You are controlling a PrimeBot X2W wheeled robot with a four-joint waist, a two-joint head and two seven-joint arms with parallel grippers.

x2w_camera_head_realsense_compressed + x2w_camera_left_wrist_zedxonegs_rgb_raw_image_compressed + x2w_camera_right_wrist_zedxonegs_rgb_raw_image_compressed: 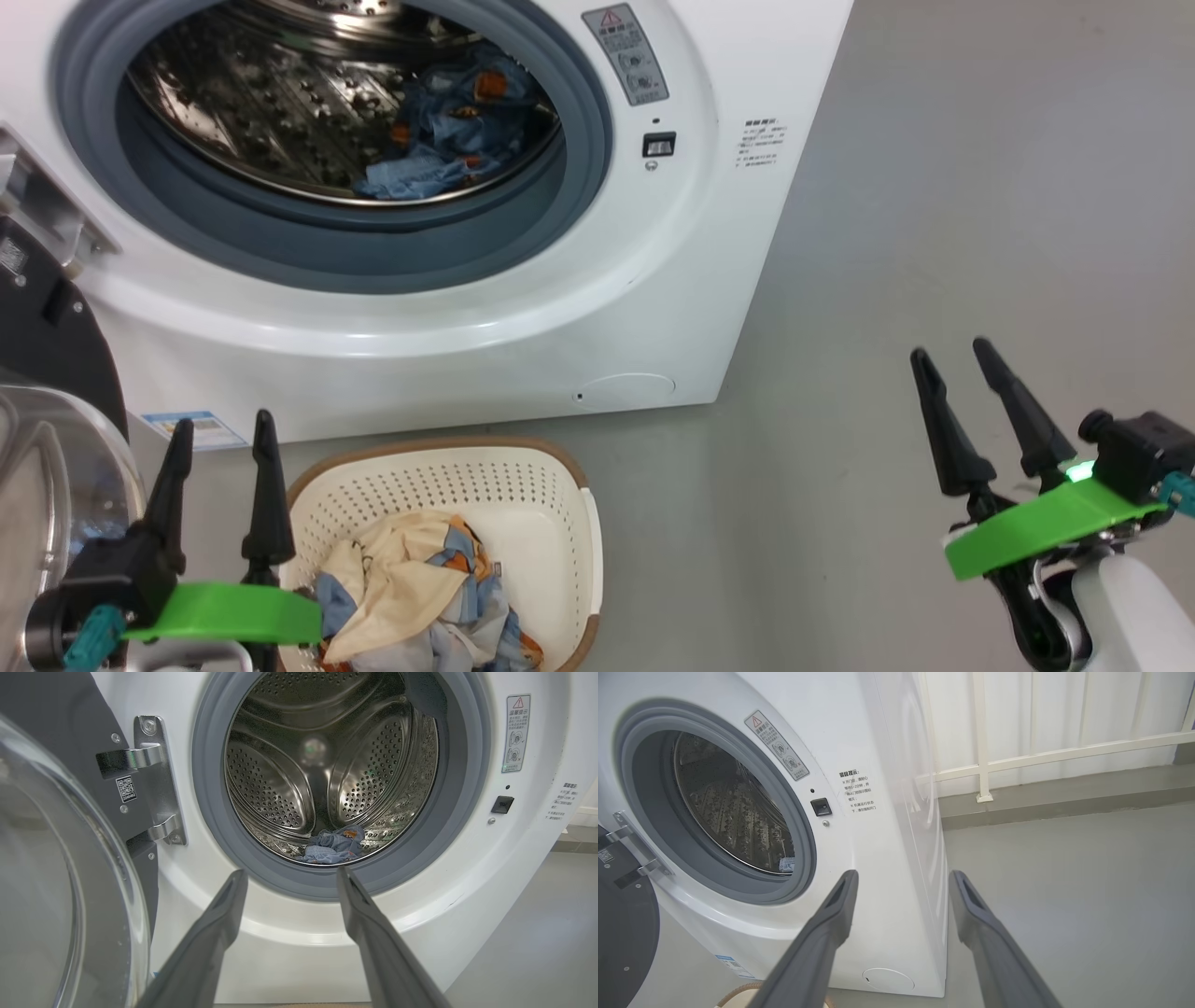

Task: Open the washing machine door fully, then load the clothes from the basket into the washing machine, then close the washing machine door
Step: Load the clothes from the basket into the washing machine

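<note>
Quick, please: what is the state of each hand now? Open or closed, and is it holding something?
Left hand: open, holding nothing.
Right hand: open, holding nothing.

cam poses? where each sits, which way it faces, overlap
Head view: on the head, looking down at washing machine and basket; left gripper, right gripper in lower corners.
Left wrist view: left wrist, facing into the drum, door at left; own fingers.
Right wrist view: right wrist, facing the machine's right front edge and floor; own fingers.
Shared: head and left wrist both see clothes in the drum.
</note>
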